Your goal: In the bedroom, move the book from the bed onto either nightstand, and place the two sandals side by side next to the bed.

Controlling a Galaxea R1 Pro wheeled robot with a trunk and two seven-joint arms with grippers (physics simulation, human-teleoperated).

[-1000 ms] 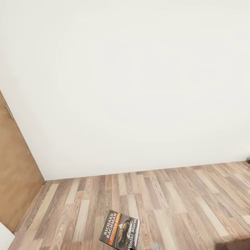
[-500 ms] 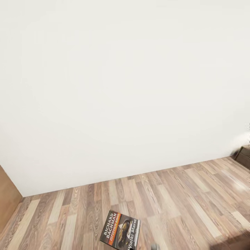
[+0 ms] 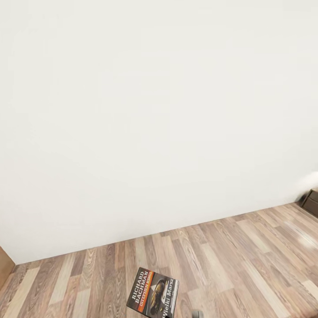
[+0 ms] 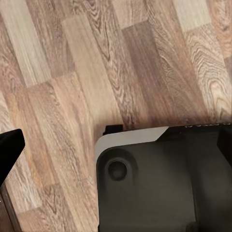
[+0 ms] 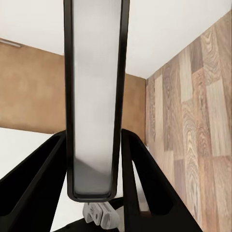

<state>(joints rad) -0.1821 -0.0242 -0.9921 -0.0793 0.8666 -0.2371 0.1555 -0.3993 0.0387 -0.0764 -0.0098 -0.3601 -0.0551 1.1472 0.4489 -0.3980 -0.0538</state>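
Observation:
The book (image 3: 153, 293), a dark paperback with white "Richard Bachman" lettering and an orange band, hangs above the wooden floor at the bottom middle of the head view. The right wrist view shows the book (image 5: 94, 96) edge-on, with my right gripper (image 5: 94, 145) shut on it, one black finger (image 5: 140, 183) on each side. A grey bit of that gripper (image 3: 197, 314) pokes in below the book. My left gripper (image 4: 116, 145) looks down at the floor, its fingers (image 4: 9, 150) wide apart and holding nothing. The bed and the sandals are out of view.
A bare white wall (image 3: 159, 110) stands ahead, meeting the plank floor (image 3: 229, 256). A corner of a dark brown cabinet (image 3: 311, 201) shows at the right edge; I cannot tell whether it is the nightstand. A brown sliver (image 3: 3, 267) sits at the left edge. My own dark base (image 4: 159, 183) is below the left gripper.
The whole view has swung to the right: the brown panel at the left has slid almost out, and the dark cabinet has come in at the right. The book stays held.

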